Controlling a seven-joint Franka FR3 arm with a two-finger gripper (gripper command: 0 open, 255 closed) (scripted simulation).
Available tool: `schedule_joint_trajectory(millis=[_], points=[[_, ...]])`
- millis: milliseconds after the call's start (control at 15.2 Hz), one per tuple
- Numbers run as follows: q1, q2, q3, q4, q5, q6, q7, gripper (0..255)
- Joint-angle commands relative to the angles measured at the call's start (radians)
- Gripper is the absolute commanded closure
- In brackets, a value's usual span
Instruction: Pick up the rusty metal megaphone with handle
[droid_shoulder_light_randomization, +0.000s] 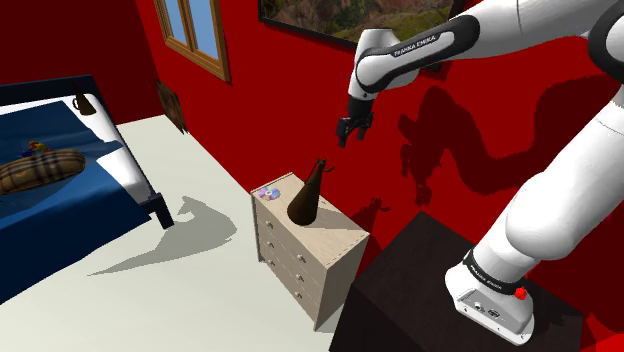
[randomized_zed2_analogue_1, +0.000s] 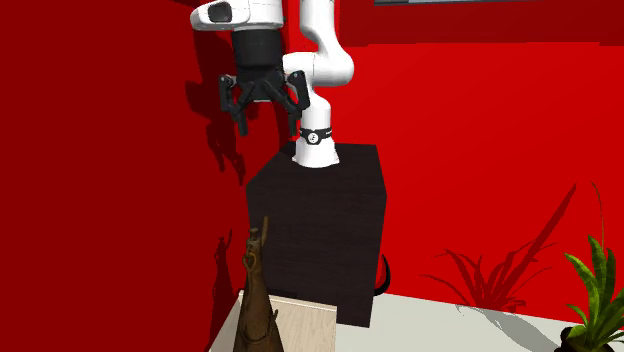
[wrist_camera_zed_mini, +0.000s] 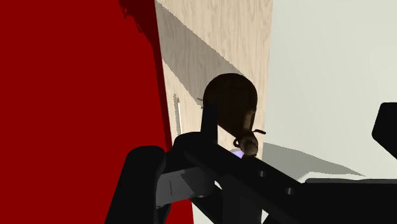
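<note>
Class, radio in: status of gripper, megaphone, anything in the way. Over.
Gripper open, empty, above the megaphone, apart. Megaphone standing wide end down on dresser top, untouched. Small colourful thing beside it; path down looks clear.

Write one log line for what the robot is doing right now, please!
gripper: open, above megaphone, apart | megaphone: standing on dresser, not held | stage: approach

Megaphone (droid_shoulder_light_randomization: 307, 195): dark brown cone with a dull, rust-mottled surface. It stands on its wide bell, narrow mouthpiece end up, with a small handle jutting out near the top. It sits on the top of a light wood chest of drawers (droid_shoulder_light_randomization: 305, 262), toward the side away from the red wall. Nothing grips it. Second exterior view: cone (randomized_zed2_analogue_1: 257, 300) upright at the near edge. Wrist view: dark rounded body (wrist_camera_zed_mini: 232, 105).
</note>
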Motion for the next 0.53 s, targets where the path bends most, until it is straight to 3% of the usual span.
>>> schedule_joint_trajectory(millis=[0, 462], points=[[0.004, 0.089, 0.003, 0.047, 0.006, 0.038, 0.008, 0], [0.006, 0.361, 0.008, 0.225, 0.022, 0.117, 0.024, 0]])
